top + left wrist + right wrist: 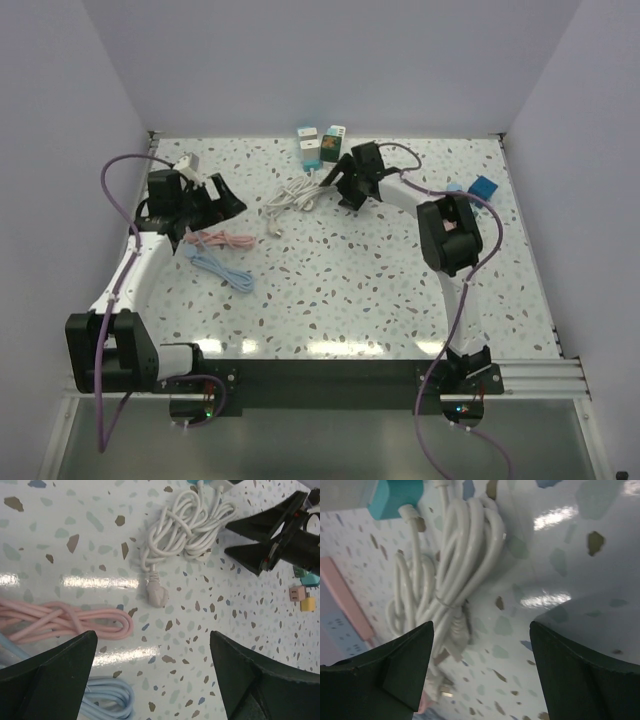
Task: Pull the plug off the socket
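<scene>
The left gripper (153,639) fills the bottom of its own wrist view with two dark fingers (50,680). They are spread wide and have hold of nothing. Bare speckled worktop shows between them. Just past them lie a pink cable (65,622) and a pale blue cable (107,700), both looped. From above, this gripper (228,205) sits near the left edge of the worktop, towards the far left corner, with the two coloured cables on the near side of it.

A white cable (295,200) lies bundled in the middle of the far half. Its loose grey-white end (157,595) points towards the near edge.

The right gripper (337,188) is just beside the bundle, on its right and close to the far edge. Its fingers (585,665) are also wide apart and empty. Its wrist view shows the white cable (460,565) running between and beyond them, ungripped.

The teal plug (312,160) is at the middle of the far edge, against a white socket (308,144), with one lead of the white cable running into it. In the right wrist view the plug (395,497) sits at the top left, seated against the socket (345,491). A second small block (333,140) stands just to the right of the socket. A blue piece (483,187) lies near the right edge.
</scene>
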Robot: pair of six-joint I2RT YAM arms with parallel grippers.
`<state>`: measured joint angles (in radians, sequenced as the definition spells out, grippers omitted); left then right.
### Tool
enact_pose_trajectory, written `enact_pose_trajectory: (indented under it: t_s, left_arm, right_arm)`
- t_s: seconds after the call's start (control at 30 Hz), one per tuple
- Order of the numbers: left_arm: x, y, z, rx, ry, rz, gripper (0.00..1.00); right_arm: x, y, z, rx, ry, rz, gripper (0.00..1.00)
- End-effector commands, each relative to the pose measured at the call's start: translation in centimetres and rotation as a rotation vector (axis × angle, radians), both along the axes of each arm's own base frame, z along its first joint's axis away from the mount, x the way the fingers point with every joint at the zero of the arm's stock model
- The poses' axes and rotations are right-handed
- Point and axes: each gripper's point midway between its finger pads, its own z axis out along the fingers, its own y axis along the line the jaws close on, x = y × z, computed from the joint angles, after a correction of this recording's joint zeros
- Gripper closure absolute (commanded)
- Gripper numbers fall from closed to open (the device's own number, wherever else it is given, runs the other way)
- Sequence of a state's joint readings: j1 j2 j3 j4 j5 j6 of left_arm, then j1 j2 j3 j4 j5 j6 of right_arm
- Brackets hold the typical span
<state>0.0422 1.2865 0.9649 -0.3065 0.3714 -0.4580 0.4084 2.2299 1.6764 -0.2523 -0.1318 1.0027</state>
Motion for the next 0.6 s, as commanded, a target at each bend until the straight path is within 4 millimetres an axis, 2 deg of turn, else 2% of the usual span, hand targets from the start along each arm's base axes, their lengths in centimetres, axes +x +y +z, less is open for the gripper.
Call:
enact_pose_trajectory:
  t_s: [0.0, 0.1, 0.13, 0.17, 0.2, 0.23, 0.3, 0.37, 0.4, 0.43, 0.47, 0.53, 0.57]
  left_arm:
    - [-0.9, -0.9, 0.1, -0.045, -0.020, -0.016, 0.00]
    - [-1.8, -1.0, -0.8, -0.050, 0.004, -0.016, 0.00]
    - [-1.9, -1.0, -0.8, -0.050, 0.004, -0.016, 0.00]
    - [-2.1, -1.0, -0.9, -0.047, 0.007, -0.014, 0.00]
    - [-2.2, -0.9, -1.0, -0.045, 0.012, -0.010, 0.00]
    - [-2.3, -0.9, -0.8, -0.045, 0.006, -0.010, 0.00]
    - [-2.5, -1.0, -0.8, -0.047, 0.010, -0.014, 0.00]
    - [-2.6, -1.2, -1.0, -0.054, 0.015, -0.020, 0.00]
    - [-2.5, -1.2, -0.9, -0.057, 0.011, -0.024, 0.00]
    - [-2.5, -1.5, -1.0, -0.065, 0.012, -0.033, 0.00]
    - [-2.5, -1.5, -1.0, -0.070, 0.014, -0.035, 0.00]
    - [-2.4, -2.0, -1.0, -0.083, 0.010, -0.053, 0.01]
    - [-2.3, -2.2, -1.2, -0.086, 0.013, -0.061, 0.02]
  right_arm:
    - [4.8, 2.9, 2.5, 0.122, -0.113, -0.127, 0.18]
    - [6.6, 3.9, 2.3, 0.166, -0.116, -0.184, 0.20]
    - [6.9, 3.7, 0.4, 0.146, -0.088, -0.206, 0.21]
    - [7.7, 4.0, 1.2, 0.153, -0.103, -0.220, 0.23]
    - [7.8, 3.9, 0.8, 0.146, -0.094, -0.226, 0.25]
    - [7.6, 3.5, -0.5, 0.115, -0.063, -0.244, 0.28]
    - [7.9, 3.3, -0.5, 0.095, -0.045, -0.254, 0.48]
    - [6.8, 2.5, -1.5, 0.049, 0.017, -0.249, 0.69]
    - [6.1, 2.0, -1.8, 0.025, 0.039, -0.244, 0.91]
    - [5.4, 1.6, -2.0, 0.008, 0.058, -0.238, 1.00]
    - [3.8, 0.6, -2.4, -0.018, 0.089, -0.235, 1.00]
    - [2.0, -0.5, -2.4, -0.051, 0.106, -0.200, 1.00]
    - [0.1, -1.6, -2.6, -0.084, 0.130, -0.174, 1.00]
